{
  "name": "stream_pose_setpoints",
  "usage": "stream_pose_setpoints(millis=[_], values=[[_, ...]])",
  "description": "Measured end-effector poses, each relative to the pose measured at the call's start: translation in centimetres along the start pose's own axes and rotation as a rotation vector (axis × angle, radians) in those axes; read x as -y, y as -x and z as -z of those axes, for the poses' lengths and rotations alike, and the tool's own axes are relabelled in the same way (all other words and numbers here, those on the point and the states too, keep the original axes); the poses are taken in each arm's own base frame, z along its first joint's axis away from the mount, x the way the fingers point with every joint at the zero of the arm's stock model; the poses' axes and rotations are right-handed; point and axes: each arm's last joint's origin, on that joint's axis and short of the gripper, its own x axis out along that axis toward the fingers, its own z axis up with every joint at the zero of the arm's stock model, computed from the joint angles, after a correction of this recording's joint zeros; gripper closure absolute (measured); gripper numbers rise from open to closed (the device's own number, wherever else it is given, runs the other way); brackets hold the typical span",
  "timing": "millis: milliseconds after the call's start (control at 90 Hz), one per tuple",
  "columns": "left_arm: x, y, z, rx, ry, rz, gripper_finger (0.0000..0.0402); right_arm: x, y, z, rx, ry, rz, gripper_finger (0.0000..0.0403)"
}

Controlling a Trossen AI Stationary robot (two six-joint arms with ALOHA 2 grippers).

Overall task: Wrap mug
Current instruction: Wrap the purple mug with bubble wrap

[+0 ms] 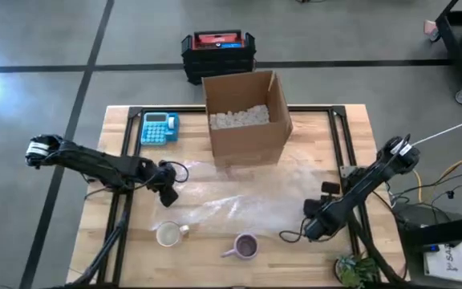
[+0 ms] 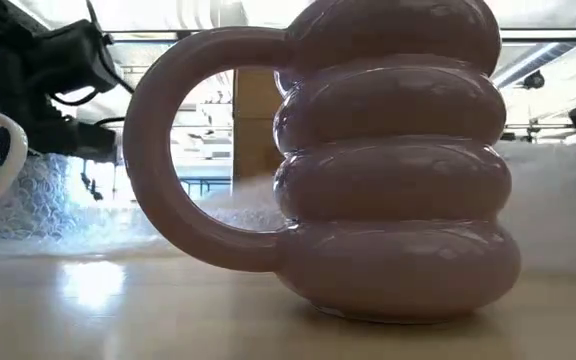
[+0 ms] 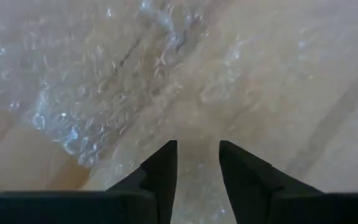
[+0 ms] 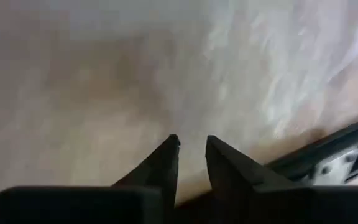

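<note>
While my two arms hang low over the wooden table [image 1: 351, 128], the pale purple ribbed ceramic mug [image 1: 245, 246] stands upright near the front edge, about midway along it, handle towards the left side. Beside it to the left, also near the front edge, stands a cream ceramic mug [image 1: 168, 234].

Behind the mugs a clear sheet of bubble wrap [image 1: 239, 197] lies spread across the middle of the table. My left gripper [image 1: 168, 195] is at the sheet's left end, fingers slightly apart with a narrow gap between the tips, pinching nothing that I can see. My right gripper [image 1: 312, 224] is at the sheet's right end, close to the front right part of the table, its fingers likewise a little apart and empty. Neither touches the purple mug.

Further back, an open brown cardboard box [image 1: 247, 116] holding white packing pieces stands at the rear edge, and a blue calculator [image 1: 160, 128] lies at the rear left. I can read no writing on either.

Beyond the table, a black crate [image 1: 218, 54] with red and blue contents sits on the floor.
</note>
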Motion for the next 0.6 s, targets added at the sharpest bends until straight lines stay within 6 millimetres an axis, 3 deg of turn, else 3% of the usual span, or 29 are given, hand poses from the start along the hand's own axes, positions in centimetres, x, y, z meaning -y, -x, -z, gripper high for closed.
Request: stream_pose_setpoints(millis=[133, 244, 444, 600], values=[[-0.1, 0.4, 0.2, -0.027, 0.036, 0.040, 0.0307, 1.3, 2.2, 1.4, -0.012, -0.091, -0.097, 0.0352], [0.4, 1.6, 0.0, 0.002, 0.051, 0.108, 0.0313, 2.4, 4.7, 2.2, 0.112, -0.183, -0.223, 0.0343], [1.8, 5.4, -1.7, 0.170, -0.009, 0.222, 0.0323, 4.0, 9.5, 2.0, 0.673, -0.326, -0.397, 0.0283], [2.4, 7.3, -2.3, 0.239, -0.098, 0.264, 0.0326, 3.0, 13.1, -0.2, 1.121, -0.176, -0.514, 0.0224]])
